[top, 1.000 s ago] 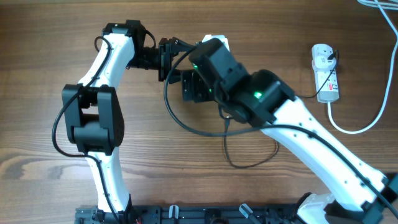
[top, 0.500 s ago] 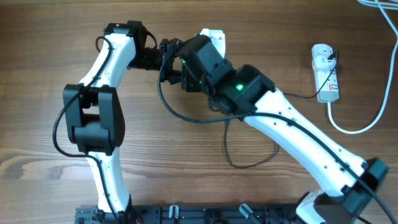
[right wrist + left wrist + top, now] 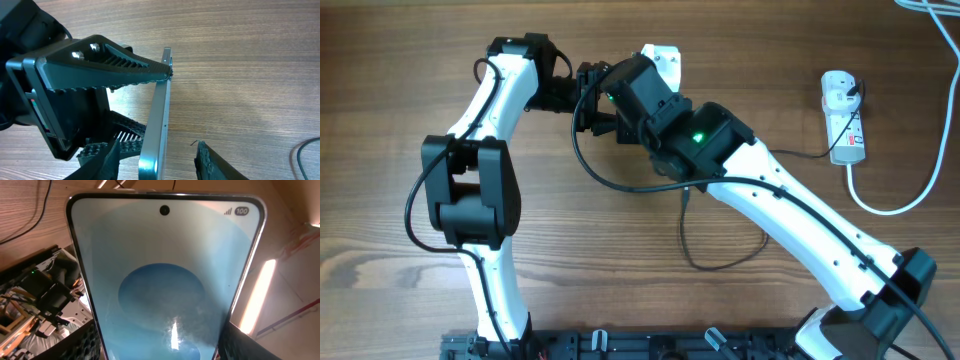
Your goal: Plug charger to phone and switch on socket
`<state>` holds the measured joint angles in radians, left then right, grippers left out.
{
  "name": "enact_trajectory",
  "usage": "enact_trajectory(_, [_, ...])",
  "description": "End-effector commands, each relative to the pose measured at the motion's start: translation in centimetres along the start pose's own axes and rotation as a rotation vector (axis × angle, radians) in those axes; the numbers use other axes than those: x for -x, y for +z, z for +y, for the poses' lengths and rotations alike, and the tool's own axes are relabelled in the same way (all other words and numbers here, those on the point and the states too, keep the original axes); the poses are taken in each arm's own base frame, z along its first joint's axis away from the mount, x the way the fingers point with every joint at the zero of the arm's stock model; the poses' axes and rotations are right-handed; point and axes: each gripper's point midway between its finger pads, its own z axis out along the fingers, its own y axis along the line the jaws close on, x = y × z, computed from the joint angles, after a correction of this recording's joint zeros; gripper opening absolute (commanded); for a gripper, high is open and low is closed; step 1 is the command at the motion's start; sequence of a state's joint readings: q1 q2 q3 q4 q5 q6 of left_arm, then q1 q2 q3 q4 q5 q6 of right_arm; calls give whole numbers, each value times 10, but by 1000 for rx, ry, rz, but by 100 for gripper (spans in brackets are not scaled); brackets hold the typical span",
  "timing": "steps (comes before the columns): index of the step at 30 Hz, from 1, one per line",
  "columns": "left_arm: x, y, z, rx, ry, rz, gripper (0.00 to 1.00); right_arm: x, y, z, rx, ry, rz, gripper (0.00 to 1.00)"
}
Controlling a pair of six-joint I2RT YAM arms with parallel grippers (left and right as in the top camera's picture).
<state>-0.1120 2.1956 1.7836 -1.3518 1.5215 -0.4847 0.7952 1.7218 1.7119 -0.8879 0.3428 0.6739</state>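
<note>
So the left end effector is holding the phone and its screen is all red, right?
Not quite. The left end effector does hold the phone, but the phone's front is light blue with a darker blue circle in the middle, not red. The left wrist view shows this best, looking straight at the phone's face.

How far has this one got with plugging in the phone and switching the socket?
Nothing is finished. In hand: the left gripper has its jaws shut on the phone, and the right gripper straddles the phone's edge with jaws open. Left to do: the charger lies loose on the table, apparently not in the phone, and the socket sits untouched far to the right; its switch position is unreadable.
</note>
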Motion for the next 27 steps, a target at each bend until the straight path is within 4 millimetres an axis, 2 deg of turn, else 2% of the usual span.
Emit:
enact_trajectory(1, [-7, 1, -13, -45, 15, 32, 61, 3, 9, 0, -28, 3, -13, 45])
enact_trajectory(4, [-7, 1, -13, -45, 15, 32, 61, 4, 10, 1, -25, 6, -18, 36])
enact_trajectory(8, [-7, 1, -13, -45, 15, 32, 61, 4, 12, 2, -24, 7, -19, 35])
enact_trajectory(27, [-7, 1, -13, -45, 15, 32, 62, 7, 13, 4, -16, 16, -29, 4])
